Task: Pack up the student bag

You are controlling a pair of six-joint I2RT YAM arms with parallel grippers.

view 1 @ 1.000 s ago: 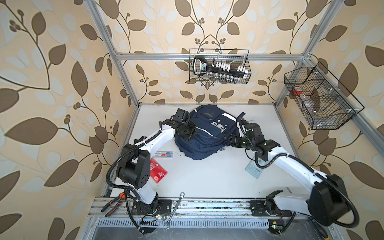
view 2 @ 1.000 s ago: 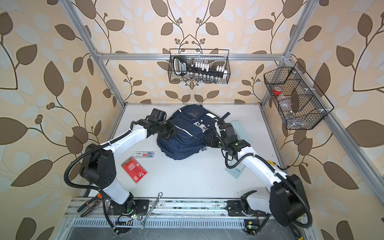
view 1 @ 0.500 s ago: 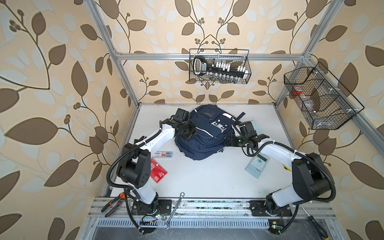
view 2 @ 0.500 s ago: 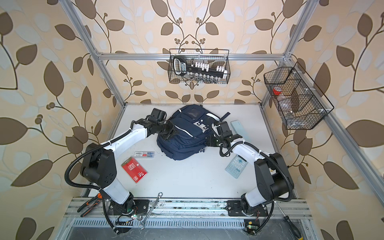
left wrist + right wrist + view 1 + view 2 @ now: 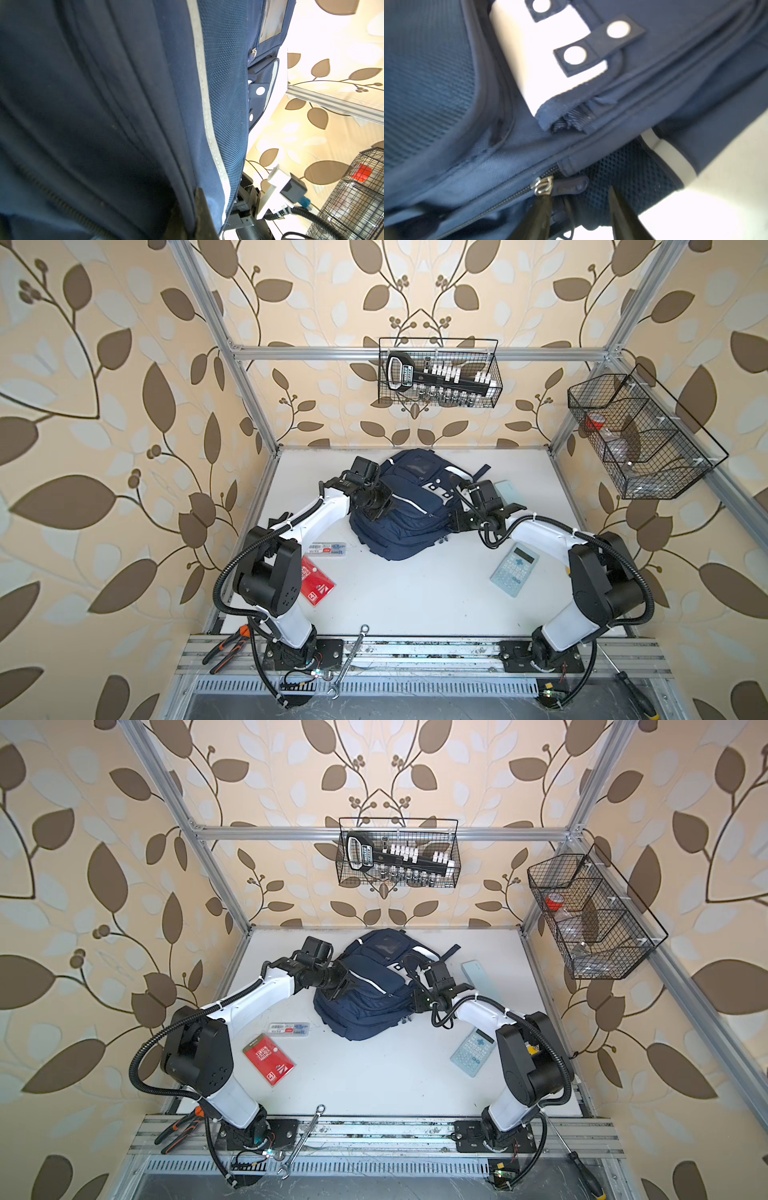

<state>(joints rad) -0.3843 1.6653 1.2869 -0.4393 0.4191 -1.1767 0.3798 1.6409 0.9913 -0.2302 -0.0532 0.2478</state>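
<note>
The student bag (image 5: pixel 409 512) (image 5: pixel 365 996), navy with white stripes, lies flat at the back middle of the table in both top views. My left gripper (image 5: pixel 380 510) (image 5: pixel 193 207) is on its left side, shut on a fold of the navy fabric (image 5: pixel 124 124). My right gripper (image 5: pixel 455 522) (image 5: pixel 580 199) is low against the bag's right edge and open. Its two fingertips (image 5: pixel 542 214) stand either side of a black zipper pull (image 5: pixel 571 186), which lies just beyond them on dark mesh. The pull hangs from a metal slider (image 5: pixel 543 187).
A pale blue calculator (image 5: pixel 514 568) lies right of centre. A red card pack (image 5: pixel 316 585) and a clear pen pack (image 5: pixel 327 549) lie on the left. A pale teal flat item (image 5: pixel 508 491) sits behind my right gripper. Wire baskets (image 5: pixel 438 373) hang on the walls.
My right arm has moved its elbow in to the left, uncovering the calculator, and the gripper has settled low at the bag's right edge with jaws slightly narrower. The left arm has not moved.
</note>
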